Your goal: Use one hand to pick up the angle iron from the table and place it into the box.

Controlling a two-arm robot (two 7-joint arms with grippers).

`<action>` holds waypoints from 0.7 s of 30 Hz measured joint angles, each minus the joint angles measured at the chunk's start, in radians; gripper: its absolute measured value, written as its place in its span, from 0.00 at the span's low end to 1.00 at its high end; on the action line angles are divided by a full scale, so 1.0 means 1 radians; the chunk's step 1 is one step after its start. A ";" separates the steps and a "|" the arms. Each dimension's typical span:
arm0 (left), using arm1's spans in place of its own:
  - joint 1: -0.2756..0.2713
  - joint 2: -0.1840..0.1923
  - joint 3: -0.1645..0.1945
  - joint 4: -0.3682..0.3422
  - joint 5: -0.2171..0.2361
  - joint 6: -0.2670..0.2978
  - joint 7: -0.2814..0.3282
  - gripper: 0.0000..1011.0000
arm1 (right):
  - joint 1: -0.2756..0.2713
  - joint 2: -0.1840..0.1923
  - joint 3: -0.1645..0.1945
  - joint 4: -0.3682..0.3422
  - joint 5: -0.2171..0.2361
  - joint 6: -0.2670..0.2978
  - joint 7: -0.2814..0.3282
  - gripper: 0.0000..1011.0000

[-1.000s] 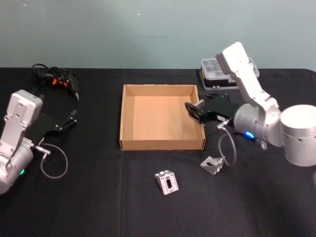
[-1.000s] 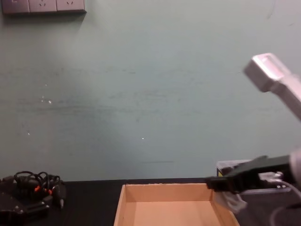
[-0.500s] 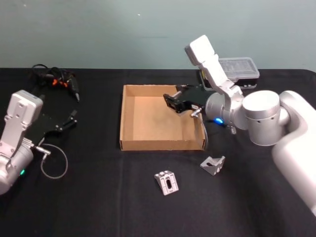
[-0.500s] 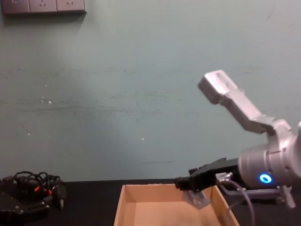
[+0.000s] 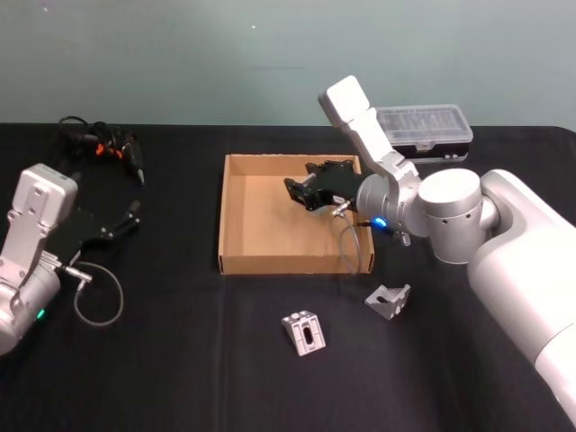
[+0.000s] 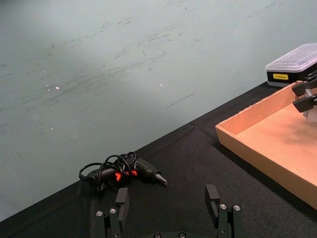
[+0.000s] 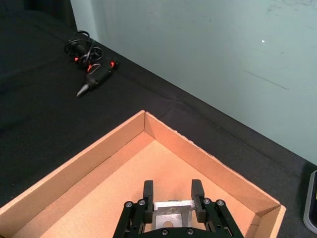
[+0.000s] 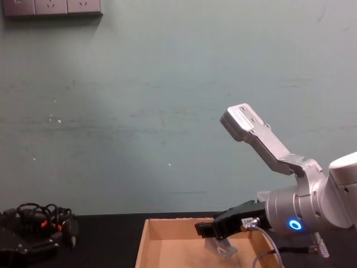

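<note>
Since a second ago my right gripper (image 5: 301, 193) has swung from over the right wall of the box (image 5: 292, 263) to a spot over its floor, close to the back wall and a little right of the middle. Its fingers (image 7: 148, 189) are clamped onto the angle iron (image 7: 172, 208), which sits between them as a silver piece at the fingertips. From the chest view it hangs at about the height of the box's rim, and I cannot tell whether it touches the floor.

Two spare brackets (image 5: 303, 332) lie on the table (image 5: 180, 360) in front of the box's front wall, right of its middle and apart from each other. My left gripper (image 6: 167, 201) is parked well left of the box, fingers spread wide with nothing between them. A clear-lidded case (image 5: 423, 126) sits behind the box's back right corner. A black tool (image 5: 108, 148) with a coiled cable lies well off from its back left corner.
</note>
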 joint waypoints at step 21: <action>0.000 0.000 0.000 0.000 0.000 0.000 0.000 1.00 | -0.003 0.006 0.000 -0.012 0.003 0.005 -0.001 0.84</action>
